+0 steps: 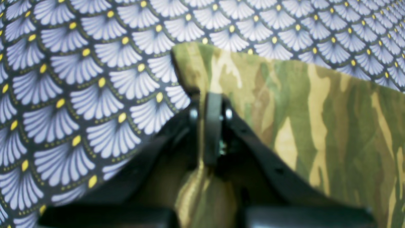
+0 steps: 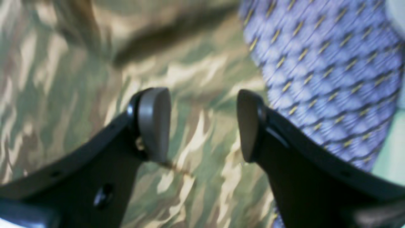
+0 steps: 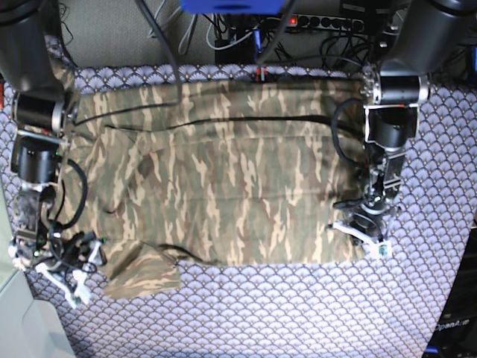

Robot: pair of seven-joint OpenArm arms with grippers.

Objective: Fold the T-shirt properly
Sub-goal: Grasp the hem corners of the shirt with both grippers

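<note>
The camouflage T-shirt (image 3: 223,179) lies spread flat on the table, with one sleeve (image 3: 141,274) sticking out at the front left of the base view. My left gripper (image 1: 212,106) is shut on the T-shirt (image 1: 316,120) near a corner of its edge, and a pinch of cloth shows between the pads. In the base view this left gripper (image 3: 364,233) sits at the shirt's front right corner. My right gripper (image 2: 201,123) hangs open just above the T-shirt (image 2: 79,95), holding nothing. In the base view the right gripper (image 3: 68,270) stands beside the sleeve.
A purple-grey fan-scale cloth (image 3: 298,313) covers the table under the shirt and shows on all sides of it. Cables and a power strip (image 3: 328,21) run along the back edge. A pale surface (image 3: 22,328) borders the front left corner.
</note>
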